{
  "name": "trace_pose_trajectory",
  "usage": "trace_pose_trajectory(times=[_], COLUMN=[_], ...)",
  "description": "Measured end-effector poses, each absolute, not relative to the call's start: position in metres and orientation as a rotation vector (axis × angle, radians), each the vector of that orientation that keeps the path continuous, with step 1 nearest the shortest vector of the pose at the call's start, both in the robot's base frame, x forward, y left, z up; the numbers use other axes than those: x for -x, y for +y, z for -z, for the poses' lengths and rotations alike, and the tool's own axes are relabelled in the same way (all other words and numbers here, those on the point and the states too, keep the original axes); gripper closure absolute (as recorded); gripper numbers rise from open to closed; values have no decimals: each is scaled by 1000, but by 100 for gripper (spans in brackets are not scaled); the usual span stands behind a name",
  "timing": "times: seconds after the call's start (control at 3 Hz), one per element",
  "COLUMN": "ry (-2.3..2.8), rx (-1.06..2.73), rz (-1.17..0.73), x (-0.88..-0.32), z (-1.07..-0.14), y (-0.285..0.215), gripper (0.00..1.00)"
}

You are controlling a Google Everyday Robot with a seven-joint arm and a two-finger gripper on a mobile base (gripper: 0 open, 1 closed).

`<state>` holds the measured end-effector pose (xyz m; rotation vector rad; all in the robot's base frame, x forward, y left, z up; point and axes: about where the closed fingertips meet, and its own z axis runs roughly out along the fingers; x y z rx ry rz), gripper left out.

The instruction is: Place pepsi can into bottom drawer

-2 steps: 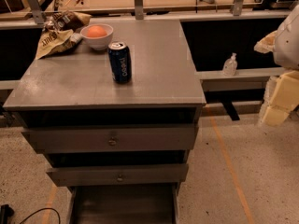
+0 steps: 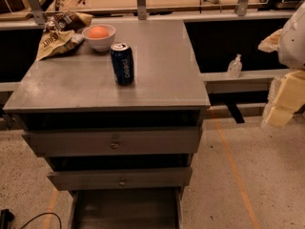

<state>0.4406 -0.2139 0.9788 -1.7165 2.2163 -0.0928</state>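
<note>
The pepsi can (image 2: 122,63), dark blue with a silver top, stands upright on the grey cabinet top (image 2: 162,80), left of centre and just in front of a white bowl. The bottom drawer (image 2: 126,213) is pulled open at the bottom of the view, and its dark interior shows nothing inside. My gripper (image 2: 280,104), cream-coloured under a white arm, hangs in the air at the right edge. It is well to the right of the cabinet, higher than its top, and far from the can. It holds nothing.
A white bowl with an orange fruit (image 2: 98,34) and a crumpled snack bag (image 2: 59,35) lie at the cabinet top's back left. Two closed drawers with knobs (image 2: 114,142) sit above the open one. A small clear bottle (image 2: 234,67) stands on a ledge to the right. A black cable (image 2: 33,219) lies on the floor.
</note>
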Motion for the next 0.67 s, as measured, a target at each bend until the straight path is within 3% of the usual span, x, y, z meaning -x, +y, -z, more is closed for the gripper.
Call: trace_pose_trajectory(times=[0.67], ry=[1914], rx=[1585], rz=[-98], x=[-515], z=[-1002], y=[-146], gripper=[0])
